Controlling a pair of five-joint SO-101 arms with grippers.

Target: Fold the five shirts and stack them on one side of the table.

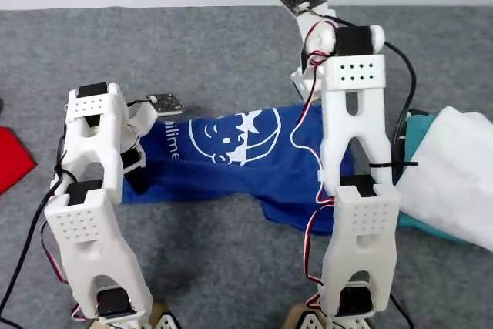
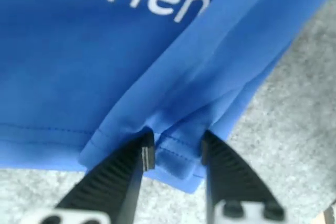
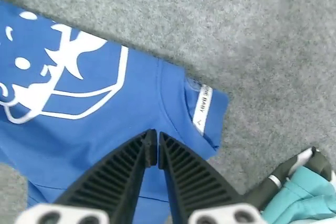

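Note:
A blue shirt [image 1: 239, 163] with a white print lies spread across the grey table between the two arms. My left gripper [image 2: 176, 150] stands open at the shirt's left end, a folded hem edge of the blue shirt [image 2: 173, 103] lying between its fingers; the high view shows it low at that edge [image 1: 139, 179]. My right gripper [image 3: 156, 142] is shut with nothing in it, over the blue shirt [image 3: 105, 103] near its collar label [image 3: 201, 109]. In the high view the right gripper [image 1: 303, 86] sits at the shirt's far right edge.
A white shirt [image 1: 454, 175] lies on a teal one [image 1: 420, 129] at the table's right side, close to the right arm. The teal cloth [image 3: 310, 192] also appears in the right wrist view. A red shirt [image 1: 11, 159] lies at the left edge.

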